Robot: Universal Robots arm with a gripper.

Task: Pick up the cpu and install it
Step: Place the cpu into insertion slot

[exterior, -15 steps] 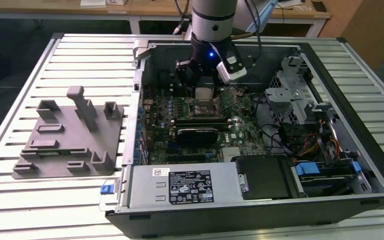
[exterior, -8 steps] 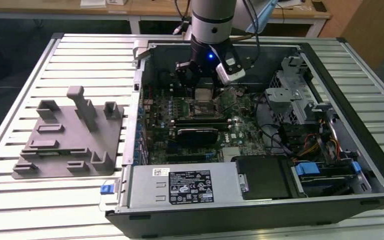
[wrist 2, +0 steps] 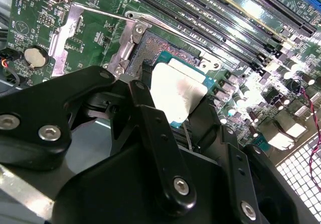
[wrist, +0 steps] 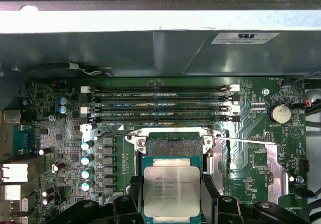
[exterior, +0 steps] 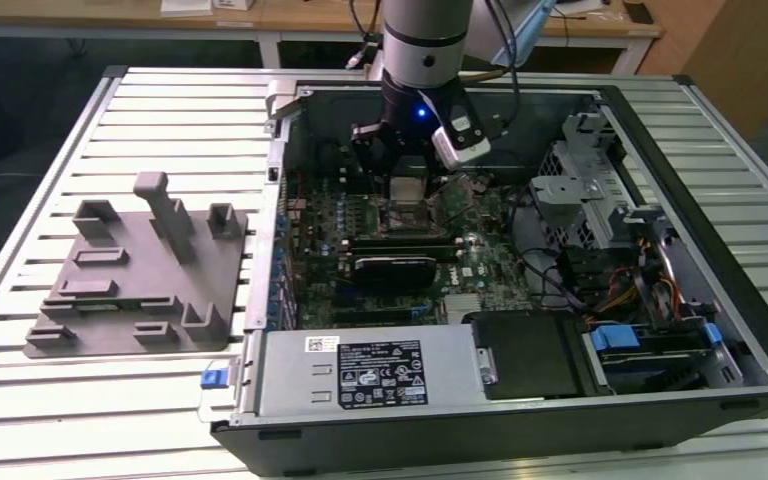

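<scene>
In the exterior view, the arm (exterior: pixel 424 40) came straight down from the upper middle of the frame into the open computer case (exterior: pixel 651 130), its wrist vertical over the motherboard (exterior: pixel 471 265). The tool (exterior: pixel 408 176) pointed down, drawn narrow on the cpu (exterior: pixel 408 189), a small silvery square held just above the board. A grey fixture block (exterior: pixel 137 270) lay on the slatted tabletop (exterior: pixel 37 150) at the exterior view's left, close beside the case.

In the second wrist view, the black fingers (wrist 2: pixel 155 143) pressed against opposite edges of the cpu (wrist 2: pixel 175 96), its metal top glaring white. The open socket (wrist 2: pixel 153 48) sat just beyond it.

In the first wrist view, the tool (wrist: pixel 171 198) clamped the cpu (wrist: pixel 171 191) level, a finger on each side. The chip overlapped the near edge of the socket (wrist: pixel 173 146); whether the two touched could not be told. The memory slots (wrist: pixel 158 103) ran beyond the socket.
</scene>
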